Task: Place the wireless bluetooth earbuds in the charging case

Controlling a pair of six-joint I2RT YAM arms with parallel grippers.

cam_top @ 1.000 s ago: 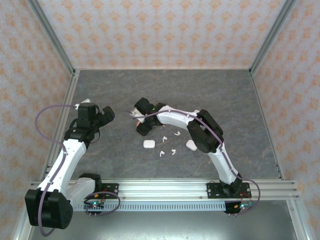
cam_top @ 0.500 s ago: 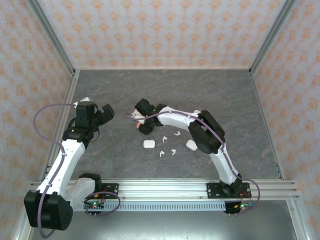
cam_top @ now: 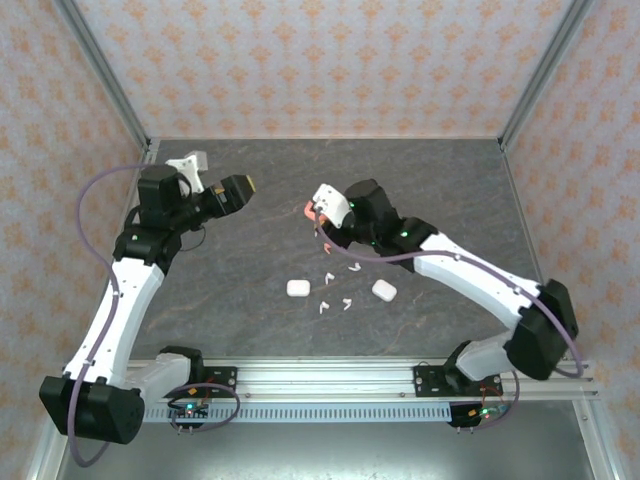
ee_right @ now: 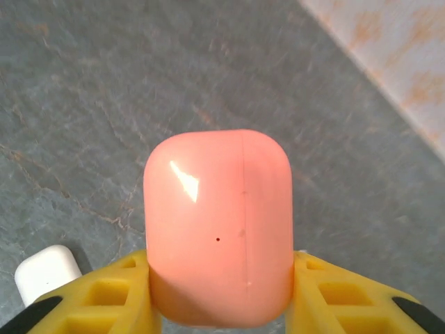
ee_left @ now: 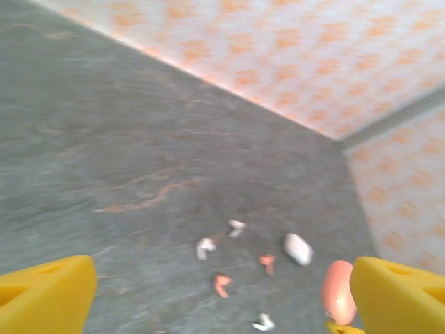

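Observation:
My right gripper (ee_right: pixel 219 296) is shut on a salmon-pink charging case (ee_right: pixel 217 226), closed lid to the side, its yellow fingers (ee_right: pixel 104 296) pressing both sides. From above, that gripper (cam_top: pixel 318 216) hangs over the table centre with the pink case (cam_top: pixel 310 210) at its tip. Several small white earbuds (cam_top: pixel 346 303) lie below it, between two white cases (cam_top: pixel 298 288) (cam_top: pixel 384 290). My left gripper (cam_top: pixel 240 188) is raised at the left and open, nothing between its fingers. Its wrist view looks past the gripper (ee_left: pixel 222 303) to white earbuds (ee_left: pixel 205 245), pink earbuds (ee_left: pixel 221 283), a white case (ee_left: pixel 297 248) and the pink case (ee_left: pixel 338 291).
The grey stone-patterned table (cam_top: pixel 450 190) is walled by patterned panels on three sides. A metal rail (cam_top: pixel 330 378) carries both arm bases at the near edge. A white case (ee_right: pixel 45 273) shows below the held one in the right wrist view.
My right gripper closed on the pink case and lifted it off the table, the arm stretching out. My left arm rose and swung toward the back, still open.

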